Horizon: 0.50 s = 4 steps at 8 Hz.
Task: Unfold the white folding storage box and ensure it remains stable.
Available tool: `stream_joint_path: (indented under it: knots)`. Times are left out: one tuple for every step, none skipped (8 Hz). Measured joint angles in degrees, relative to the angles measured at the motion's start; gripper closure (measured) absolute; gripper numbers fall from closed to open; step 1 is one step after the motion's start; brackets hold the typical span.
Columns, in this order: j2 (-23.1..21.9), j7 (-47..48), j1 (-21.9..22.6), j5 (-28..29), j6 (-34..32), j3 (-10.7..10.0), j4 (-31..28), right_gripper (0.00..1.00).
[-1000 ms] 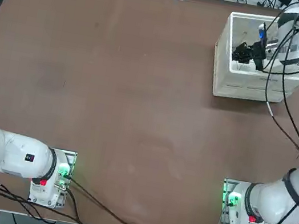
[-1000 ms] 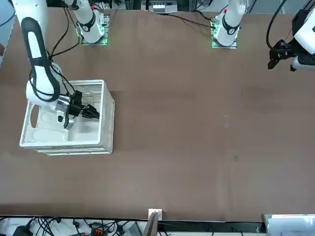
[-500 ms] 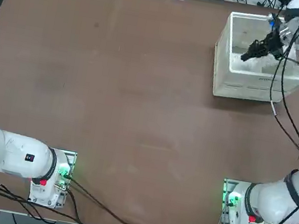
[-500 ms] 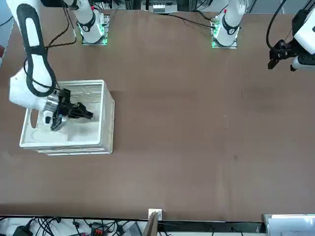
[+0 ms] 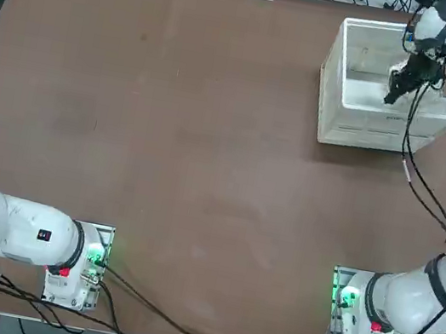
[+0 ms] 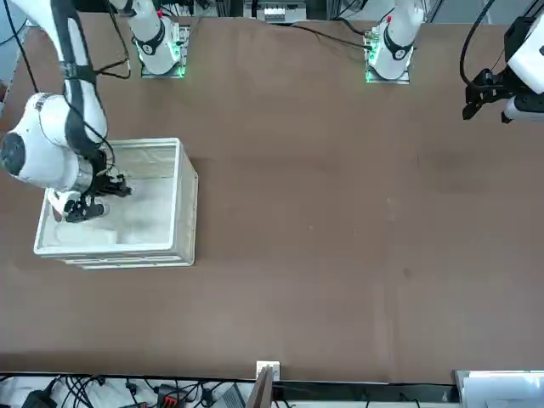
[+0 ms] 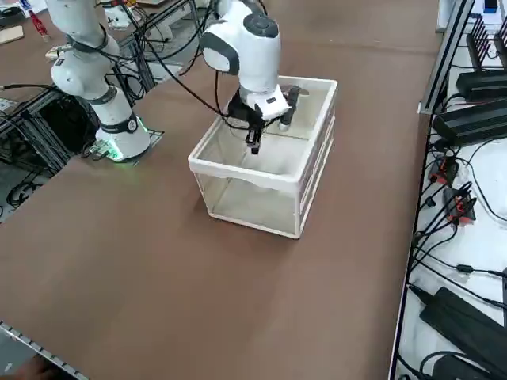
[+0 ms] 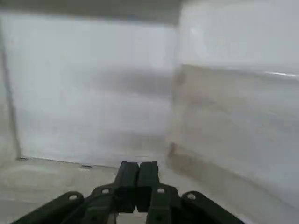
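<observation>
The white folding storage box (image 5: 337,66) stands unfolded at the far right of the table, all of its walls upright and its top open. It also shows in the front view (image 6: 180,197) and the right side view (image 7: 247,171). My right gripper (image 5: 390,94) hangs inside the box near its right-hand side, fingers pointing down and shut with nothing between them. Its black fingertips (image 7: 253,146) sit below the rim, above the box floor. In the wrist view the shut gripper (image 8: 138,169) faces an inner corner of the box (image 8: 93,93).
The right arm's black cable (image 5: 427,196) trails over the table from the box toward the base (image 5: 354,304). Power strips and cables (image 7: 467,119) lie beyond the table edge past the box. Open brown tabletop (image 5: 170,123) stretches left of the box.
The right gripper swung from pointing sideways at the box's left wall to pointing down, and shifted toward the box's right side. It stayed shut; the box did not move.
</observation>
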Motion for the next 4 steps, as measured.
stream_joint_path:
  knots:
    - [0.3,7.11,0.81,-7.8,0.09,0.22,-0.03,0.98]
    - [0.86,12.9,1.78,-13.82,0.11,0.34,-0.04,0.98]
    - [1.78,16.66,2.04,-18.76,0.21,0.41,-0.07,0.98]
    - [2.97,18.96,1.93,-22.78,0.48,0.23,-0.09,0.98]
